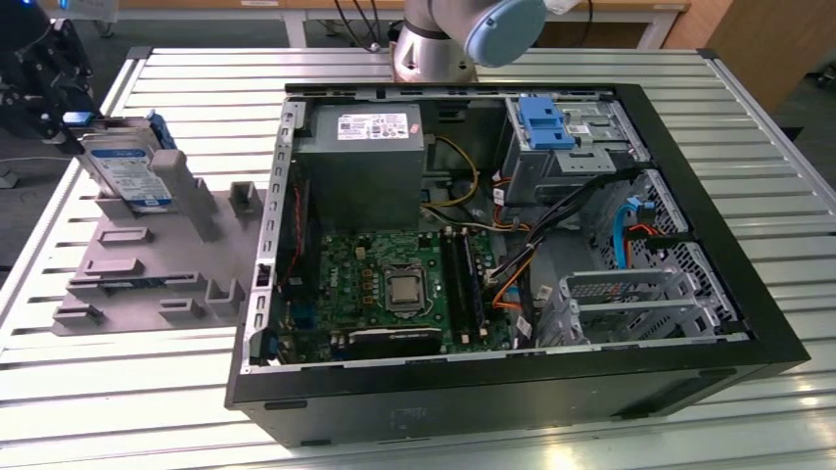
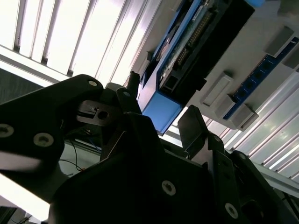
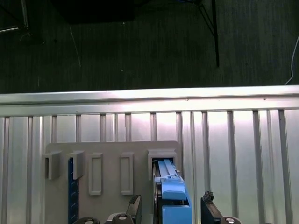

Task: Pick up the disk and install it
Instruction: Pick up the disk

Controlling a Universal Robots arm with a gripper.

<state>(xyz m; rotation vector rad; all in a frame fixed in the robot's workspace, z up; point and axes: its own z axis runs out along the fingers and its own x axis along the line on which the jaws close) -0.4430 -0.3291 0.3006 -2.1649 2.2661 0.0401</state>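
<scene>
The disk (image 1: 124,168) stands on edge, tilted, in a slot of the grey holder plate (image 1: 144,264) at the exterior view's left; it is silver with a white-and-blue label and a blue carrier bracket. My gripper (image 1: 66,117) hangs right behind it. In the first wrist view the disk's blue end (image 3: 172,193) sits between my two black fingertips (image 3: 208,200), with a gap on each side. The second wrist view shows the same: the disk (image 2: 187,42) lies between the open fingers (image 2: 191,122), untouched.
An open computer case (image 1: 731,323) lies in the middle of the slatted metal table (image 1: 196,69), holding a grey power supply (image 1: 366,157), a motherboard (image 1: 386,279) and a drive bay with a lone blue bracket (image 1: 542,122). The arm's base (image 1: 438,44) stands behind the case.
</scene>
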